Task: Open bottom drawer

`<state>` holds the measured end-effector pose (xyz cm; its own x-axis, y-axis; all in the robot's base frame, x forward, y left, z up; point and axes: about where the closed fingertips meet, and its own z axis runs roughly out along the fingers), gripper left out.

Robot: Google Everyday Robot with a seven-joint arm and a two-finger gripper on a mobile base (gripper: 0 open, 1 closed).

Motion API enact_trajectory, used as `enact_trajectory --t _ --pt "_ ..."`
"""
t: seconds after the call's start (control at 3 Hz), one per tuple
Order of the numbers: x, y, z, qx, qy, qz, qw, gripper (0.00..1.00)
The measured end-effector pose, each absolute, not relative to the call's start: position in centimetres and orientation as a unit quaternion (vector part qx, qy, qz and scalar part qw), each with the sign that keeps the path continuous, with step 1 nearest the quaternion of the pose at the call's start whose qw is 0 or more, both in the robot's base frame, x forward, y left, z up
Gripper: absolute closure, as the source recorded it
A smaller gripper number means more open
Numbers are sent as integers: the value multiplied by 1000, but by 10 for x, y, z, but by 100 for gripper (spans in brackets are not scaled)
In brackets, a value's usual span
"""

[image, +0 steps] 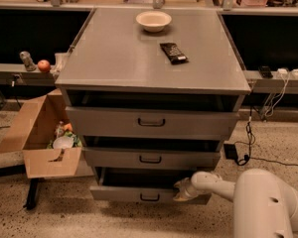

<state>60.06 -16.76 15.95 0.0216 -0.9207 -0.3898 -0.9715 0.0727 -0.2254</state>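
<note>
Facing forward, the bottom drawer [120, 194] stands a little way out

The drawer is the lowest of three in the grey cabinet [114, 58], just above the speckled floor [139, 219]. Its long axis runs left to right, and its front and small dark loop handle [150, 197] point toward the camera. A dark gap shows above its front. The gripper [180, 191] is at the front's upper edge, right of the handle, on a white arm [258, 202] that enters from the lower right. Whether the gripper is spread or closed cannot be told. Above are the middle drawer [151, 158] and the top drawer [151, 123], both also slightly out. An open cardboard box [39, 133] stands just beside the cabinet's left side. On the cabinet top lie a pale bowl [153, 20] and a dark packet [173, 52]. A black adapter [231, 150] with its cable lies on the floor to the right.
</note>
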Motion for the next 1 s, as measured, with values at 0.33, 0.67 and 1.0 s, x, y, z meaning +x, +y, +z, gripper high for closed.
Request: enact_trajectory --t 0.33,0.67,1.0 --pt "587 -164 158 -676 699 71 222 96" --pt "586 -164 158 -676 699 71 222 0" --pt "586 -164 158 -676 699 71 222 0"
